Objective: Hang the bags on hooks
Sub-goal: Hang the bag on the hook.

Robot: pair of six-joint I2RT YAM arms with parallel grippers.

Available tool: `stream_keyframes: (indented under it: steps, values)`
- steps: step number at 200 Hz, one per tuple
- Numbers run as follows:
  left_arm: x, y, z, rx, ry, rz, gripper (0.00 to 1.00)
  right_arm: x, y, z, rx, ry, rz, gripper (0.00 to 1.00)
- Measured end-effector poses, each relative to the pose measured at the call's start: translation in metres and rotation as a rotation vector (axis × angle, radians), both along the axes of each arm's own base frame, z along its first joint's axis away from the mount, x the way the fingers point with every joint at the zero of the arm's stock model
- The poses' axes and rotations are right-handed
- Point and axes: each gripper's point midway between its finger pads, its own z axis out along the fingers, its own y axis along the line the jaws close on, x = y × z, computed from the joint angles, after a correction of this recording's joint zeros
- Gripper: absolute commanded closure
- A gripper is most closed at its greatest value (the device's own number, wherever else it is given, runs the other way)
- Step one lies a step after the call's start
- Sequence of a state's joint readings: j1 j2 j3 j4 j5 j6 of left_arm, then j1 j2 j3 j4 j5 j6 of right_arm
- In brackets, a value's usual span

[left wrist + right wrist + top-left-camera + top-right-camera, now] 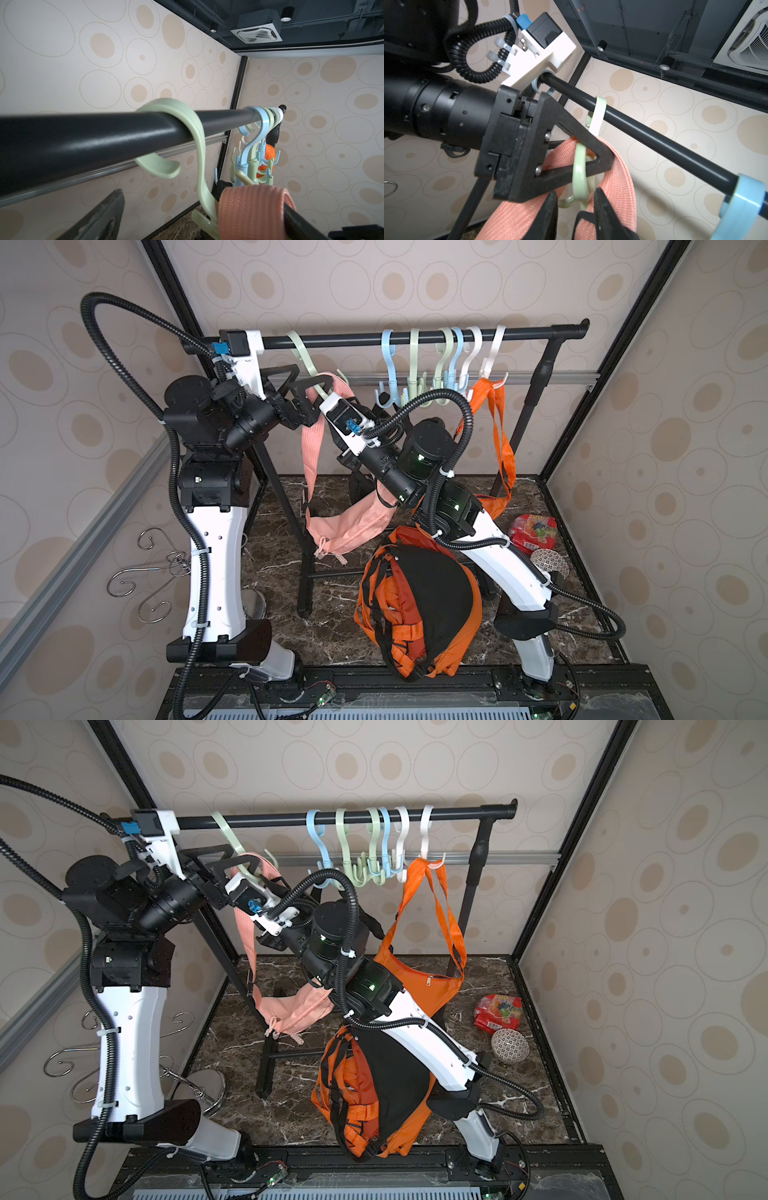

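Note:
The pink bag (349, 526) (295, 1011) hangs off the floor by its pink strap (311, 439) (618, 166). The strap loops over the lower prongs of a pale green hook (301, 352) (199, 145) (579, 172) on the black rail (353, 339). My left gripper (307, 379) (172, 199) is wide open, with one finger inside the strap loop and the strap (255, 209) draped over it. My right gripper (576, 193) comes up from below. Its jaws stand apart on either side of the hook's lower prongs, with pink strap behind each finger.
Several more blue, green and white hooks (436, 364) hang on the rail. An orange tote (494, 435) hangs from the rightmost one. An orange and black backpack (419, 605), a red snack packet (534, 531) and a bowl (550, 562) lie on the marble floor. Wire hooks (141, 580) lie at the left.

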State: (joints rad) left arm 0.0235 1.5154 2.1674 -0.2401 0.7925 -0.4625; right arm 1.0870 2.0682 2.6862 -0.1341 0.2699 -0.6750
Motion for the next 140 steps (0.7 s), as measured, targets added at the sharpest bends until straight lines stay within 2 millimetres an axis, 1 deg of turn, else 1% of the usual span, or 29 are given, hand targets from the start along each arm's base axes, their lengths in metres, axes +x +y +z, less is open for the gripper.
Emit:
stream_keyframes:
  steps: [14, 51, 84, 115, 140]
  values:
    - [0.0, 0.0, 0.0, 0.002, -0.002, 0.001, 0.0, 0.001, 0.0, 0.0, -0.001, -0.002, -0.003, 0.68]
    - [0.0, -0.001, -0.001, 0.007, -0.003, -0.005, 0.0, 0.002, -0.006, 0.009, 0.024, -0.018, -0.004, 0.7]
    - [-0.001, 0.0, -0.002, 0.009, -0.004, -0.001, 0.0, 0.009, -0.003, 0.005, 0.033, -0.013, -0.002, 0.7]
    - [-0.001, 0.001, -0.001, 0.009, -0.005, 0.001, 0.0, 0.01, -0.001, 0.005, 0.045, -0.012, 0.012, 0.72]
    - [-0.001, 0.001, -0.001, 0.008, -0.005, 0.002, 0.0, 0.011, -0.001, 0.006, 0.055, -0.009, 0.019, 0.7]
